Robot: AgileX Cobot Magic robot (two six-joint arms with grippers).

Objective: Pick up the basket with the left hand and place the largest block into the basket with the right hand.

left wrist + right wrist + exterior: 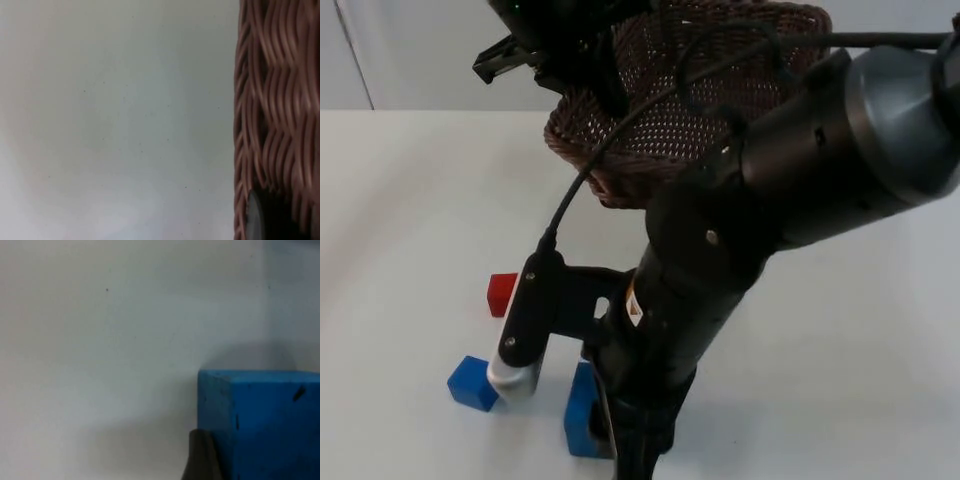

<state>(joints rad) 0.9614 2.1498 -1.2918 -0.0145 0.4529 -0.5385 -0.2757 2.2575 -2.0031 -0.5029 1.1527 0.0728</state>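
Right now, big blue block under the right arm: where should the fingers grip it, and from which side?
Probably from above, fingers across two opposite upright faces of the large blue block. It sits flat on the table and its sides look flat and parallel. The right gripper is already low beside it. The small blue block stands apart, so likely no obstruction.

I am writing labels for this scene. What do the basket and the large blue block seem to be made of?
The basket, held up by the left gripper, looks like brown woven wicker or rattan: interlaced strands show, with a slight sheen. The large blue block, at the right gripper, looks like painted wood or dense foam: matte, sharp edges, small dark nicks. Which one is unclear.
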